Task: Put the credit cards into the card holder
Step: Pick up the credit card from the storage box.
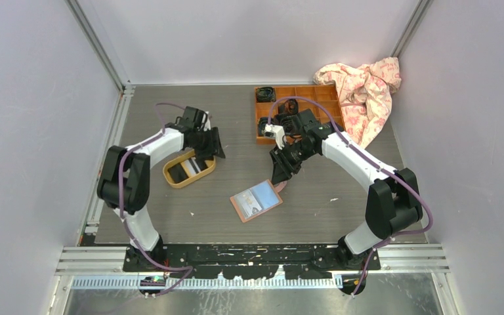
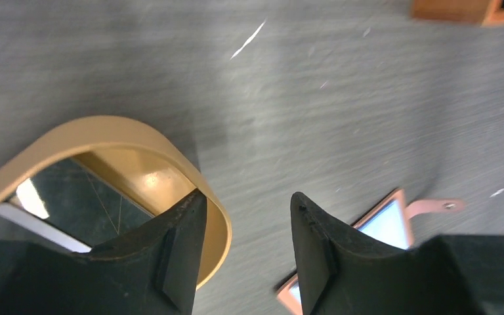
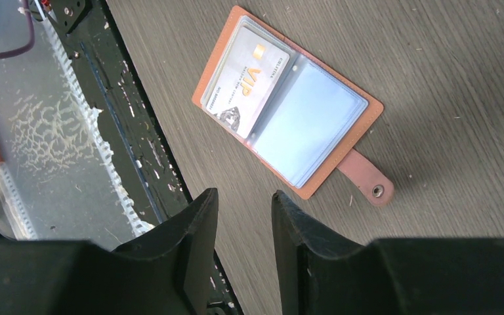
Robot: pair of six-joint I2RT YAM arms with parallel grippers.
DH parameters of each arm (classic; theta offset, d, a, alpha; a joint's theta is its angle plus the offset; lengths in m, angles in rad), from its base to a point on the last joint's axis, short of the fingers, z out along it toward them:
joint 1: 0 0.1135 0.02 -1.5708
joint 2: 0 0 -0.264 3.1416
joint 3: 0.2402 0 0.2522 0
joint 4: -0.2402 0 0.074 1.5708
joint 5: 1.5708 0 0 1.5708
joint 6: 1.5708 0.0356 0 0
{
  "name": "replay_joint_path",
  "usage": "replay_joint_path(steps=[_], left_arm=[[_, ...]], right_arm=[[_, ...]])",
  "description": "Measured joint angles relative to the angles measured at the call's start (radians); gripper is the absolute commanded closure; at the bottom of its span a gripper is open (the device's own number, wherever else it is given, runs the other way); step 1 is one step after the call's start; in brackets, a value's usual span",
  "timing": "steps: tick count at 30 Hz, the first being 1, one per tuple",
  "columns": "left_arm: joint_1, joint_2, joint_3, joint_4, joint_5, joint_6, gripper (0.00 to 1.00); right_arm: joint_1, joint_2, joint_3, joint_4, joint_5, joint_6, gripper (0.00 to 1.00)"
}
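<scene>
The pink card holder (image 1: 270, 195) lies open on the table at centre front. In the right wrist view it (image 3: 312, 128) holds a white VIP card (image 3: 246, 88) in one bluish pocket, and its snap tab (image 3: 367, 180) sticks out. More cards (image 1: 187, 169), black and white, lie in the yellow oval tray (image 1: 169, 176); the left wrist view shows them (image 2: 72, 197) inside the tray's rim (image 2: 138, 138). My left gripper (image 1: 210, 149) (image 2: 246, 200) is open and empty over the tray's right end. My right gripper (image 1: 279, 176) (image 3: 244, 195) is open and empty well above the holder's far right corner.
An orange-brown wooden compartment box (image 1: 298, 108) stands at the back behind the right arm, with a crumpled pink floral cloth (image 1: 364, 92) to its right. The black mounting rail (image 3: 115, 98) runs along the table's front edge.
</scene>
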Motion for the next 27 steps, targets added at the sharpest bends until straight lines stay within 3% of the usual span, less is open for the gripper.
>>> replay_joint_path(steps=[8, 14, 17, 23, 26, 27], left_arm=[[-0.021, 0.204, 0.221, 0.054, 0.117, -0.082, 0.49], [-0.036, 0.192, 0.252, 0.084, 0.122, -0.096, 0.47], [-0.035, 0.122, 0.235, 0.102, 0.109, -0.090, 0.47], [0.003, -0.233, 0.071, 0.159, 0.089, -0.077, 0.44], [0.036, -0.394, 0.017, 0.167, 0.091, -0.073, 0.35], [0.048, -0.444, 0.003, 0.165, 0.092, -0.072, 0.32]], right_arm=[[0.000, 0.000, 0.000, 0.000, 0.005, -0.002, 0.58], [-0.002, 0.000, 0.000, 0.000, 0.008, -0.012, 0.58], [-0.003, -0.005, -0.002, -0.001, 0.009, -0.022, 0.58], [-0.013, -0.049, -0.005, -0.003, 0.022, -0.039, 0.55], [-0.015, -0.074, -0.005, -0.002, 0.043, -0.045, 0.52], [-0.015, -0.083, -0.005, 0.000, 0.053, -0.045, 0.47]])
